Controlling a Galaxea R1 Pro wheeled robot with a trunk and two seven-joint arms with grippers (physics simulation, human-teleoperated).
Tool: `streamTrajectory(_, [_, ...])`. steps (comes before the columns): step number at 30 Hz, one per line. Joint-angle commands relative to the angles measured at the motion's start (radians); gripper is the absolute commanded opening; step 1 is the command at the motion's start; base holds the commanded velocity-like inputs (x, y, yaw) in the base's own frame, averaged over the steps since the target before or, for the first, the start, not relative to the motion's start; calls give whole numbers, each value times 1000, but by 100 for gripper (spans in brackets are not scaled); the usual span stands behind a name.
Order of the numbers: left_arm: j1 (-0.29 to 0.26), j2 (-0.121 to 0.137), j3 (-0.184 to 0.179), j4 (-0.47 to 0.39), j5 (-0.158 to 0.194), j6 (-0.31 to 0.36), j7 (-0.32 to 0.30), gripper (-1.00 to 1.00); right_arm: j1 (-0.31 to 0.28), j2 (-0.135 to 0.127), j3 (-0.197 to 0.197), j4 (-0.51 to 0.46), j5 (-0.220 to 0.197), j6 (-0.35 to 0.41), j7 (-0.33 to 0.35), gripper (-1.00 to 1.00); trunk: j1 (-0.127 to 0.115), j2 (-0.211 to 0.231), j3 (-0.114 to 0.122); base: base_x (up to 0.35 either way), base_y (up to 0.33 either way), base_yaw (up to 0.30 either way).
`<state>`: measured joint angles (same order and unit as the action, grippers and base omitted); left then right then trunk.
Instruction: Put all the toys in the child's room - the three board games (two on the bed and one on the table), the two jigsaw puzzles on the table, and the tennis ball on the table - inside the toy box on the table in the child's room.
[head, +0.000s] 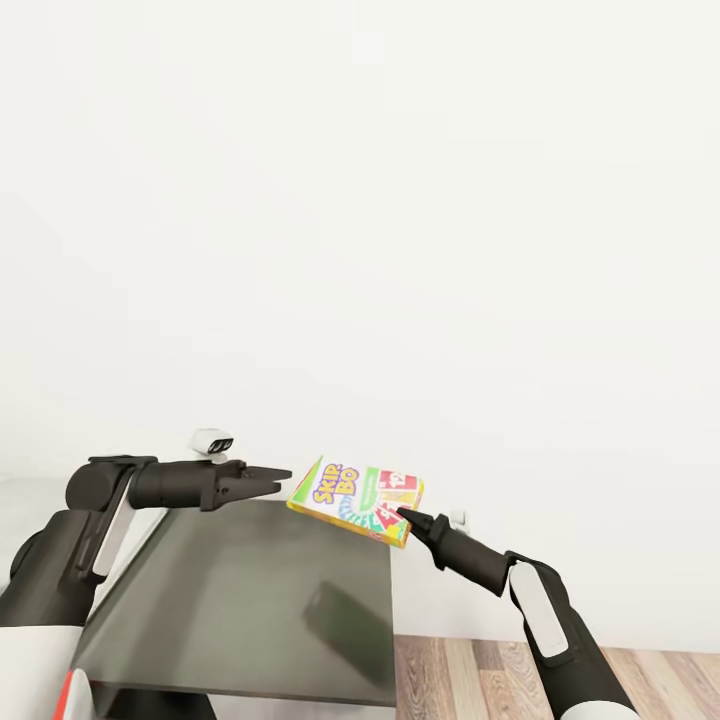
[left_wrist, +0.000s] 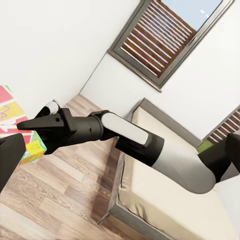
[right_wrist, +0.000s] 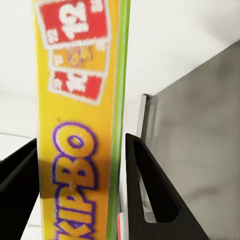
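Pinching the board game (head: 356, 500) by its near corner, your right pincer (head: 404, 515) held it flat over the tabletop (head: 250, 600); left pincer (head: 283, 475) sat nearly closed, empty, just beside its far edge.

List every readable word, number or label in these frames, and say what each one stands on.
"SKIP-BO": lid of the board game, pinched at its edge in the right hand.
"12": red card printed on that box's narrow side.
"KIP BO": same side, its first letter cut off by the frame.
Smaller print on the lid: too blurred to read.
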<state>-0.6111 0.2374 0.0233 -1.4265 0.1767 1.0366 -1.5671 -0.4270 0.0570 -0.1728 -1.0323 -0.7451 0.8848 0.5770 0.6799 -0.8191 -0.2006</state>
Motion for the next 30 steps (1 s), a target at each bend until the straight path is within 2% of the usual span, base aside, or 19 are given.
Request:
streamTrajectory(1, [-1, 0, 0, 0, 0, 11, -4, 100, -1, 1, -4, 0, 4, 4, 4, -100, -4, 6, 2, 0, 0, 0])
streamTrajectory(25, [-3, 2, 2, 0, -8, 11, -4, 100, -1, -2, -4, 0, 0, -1, 9, -100, -96, 174, 77, -15, 0, 0])
streamTrajectory(30, [-3, 1, 2, 0, -8, 11, -4, 100, -1, -11, -4, -5, 0, 0, 8, -100, -115, 209, 93, 0, 0, 0])
